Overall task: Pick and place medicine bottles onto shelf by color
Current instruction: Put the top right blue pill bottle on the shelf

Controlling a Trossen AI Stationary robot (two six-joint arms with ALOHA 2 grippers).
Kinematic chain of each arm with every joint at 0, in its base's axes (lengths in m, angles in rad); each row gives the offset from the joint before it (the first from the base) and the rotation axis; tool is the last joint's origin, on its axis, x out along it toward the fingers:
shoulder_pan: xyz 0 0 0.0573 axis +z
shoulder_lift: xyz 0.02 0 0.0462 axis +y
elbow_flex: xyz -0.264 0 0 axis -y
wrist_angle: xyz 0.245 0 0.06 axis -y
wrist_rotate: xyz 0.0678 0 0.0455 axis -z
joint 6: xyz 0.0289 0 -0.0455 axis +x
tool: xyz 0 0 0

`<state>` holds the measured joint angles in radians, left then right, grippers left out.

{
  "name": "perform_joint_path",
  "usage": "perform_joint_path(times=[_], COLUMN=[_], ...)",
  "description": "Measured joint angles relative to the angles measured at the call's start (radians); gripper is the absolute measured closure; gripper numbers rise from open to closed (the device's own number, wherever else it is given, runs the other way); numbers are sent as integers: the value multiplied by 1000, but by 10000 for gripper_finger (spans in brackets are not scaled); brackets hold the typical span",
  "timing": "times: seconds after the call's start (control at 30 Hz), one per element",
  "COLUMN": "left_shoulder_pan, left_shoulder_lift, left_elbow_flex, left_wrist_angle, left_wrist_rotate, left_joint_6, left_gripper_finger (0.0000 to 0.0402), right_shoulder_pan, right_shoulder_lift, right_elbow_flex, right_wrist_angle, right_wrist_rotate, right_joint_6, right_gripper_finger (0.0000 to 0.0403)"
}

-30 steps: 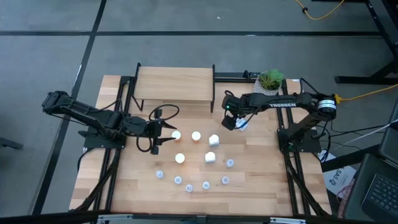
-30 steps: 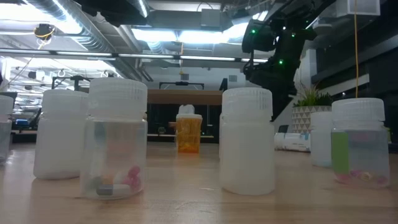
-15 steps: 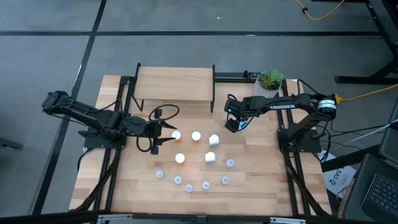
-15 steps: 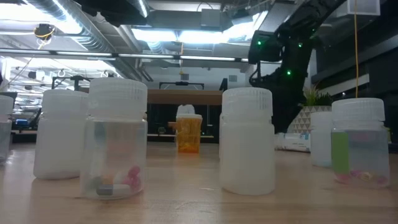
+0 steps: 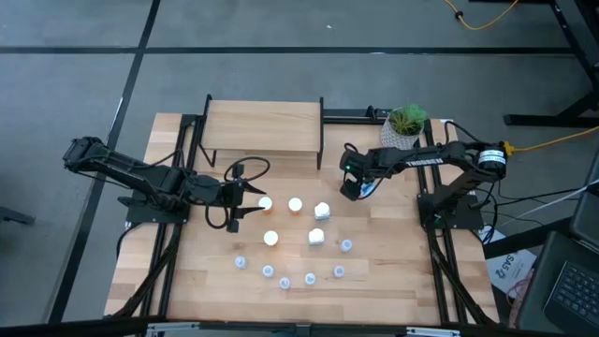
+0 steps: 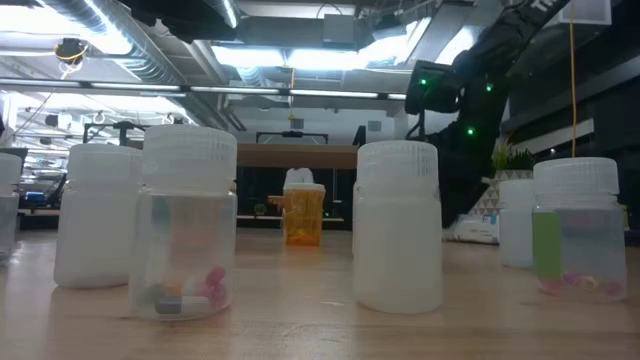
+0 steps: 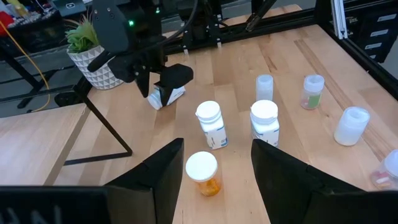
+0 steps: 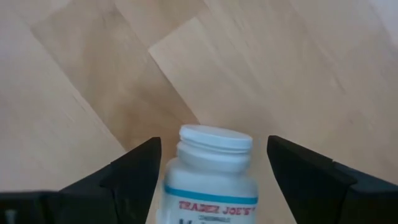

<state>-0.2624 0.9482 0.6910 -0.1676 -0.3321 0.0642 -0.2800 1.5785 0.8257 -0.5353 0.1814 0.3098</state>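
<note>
Both right gripper (image 8: 211, 168) fingers stand wide, straddling a white bottle (image 8: 211, 180).

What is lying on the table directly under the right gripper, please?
A white bottle with a Trader Joe's label lies on its side on the bare wooden table, between the open jaws of the right gripper. Its lower part runs out of view.

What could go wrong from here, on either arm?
1. The white bottle lies on its side between the open jaws of the right gripper. Closing on it may make it roll or squirt out.
2. The left gripper, jaws open, faces an orange bottle with two upright white bottles close behind. Pushing forward could topple them.
</note>
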Motion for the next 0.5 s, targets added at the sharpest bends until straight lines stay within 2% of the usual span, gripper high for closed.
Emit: perform_joint_path(times=[0.5], left_shoulder_pan=[0], left_shoulder_lift=[0], left_elbow_flex=[0], left_wrist_angle=[0], left_wrist_rotate=[0], left_joint_6=[0], left_gripper_finger=[220], right_shoulder_pan=[-27], right_shoulder_lift=[85], right_elbow_flex=[10], right_wrist_angle=[-3], right_wrist_rotate=[-3], right_joint_6=[28], right_gripper_finger=[108])
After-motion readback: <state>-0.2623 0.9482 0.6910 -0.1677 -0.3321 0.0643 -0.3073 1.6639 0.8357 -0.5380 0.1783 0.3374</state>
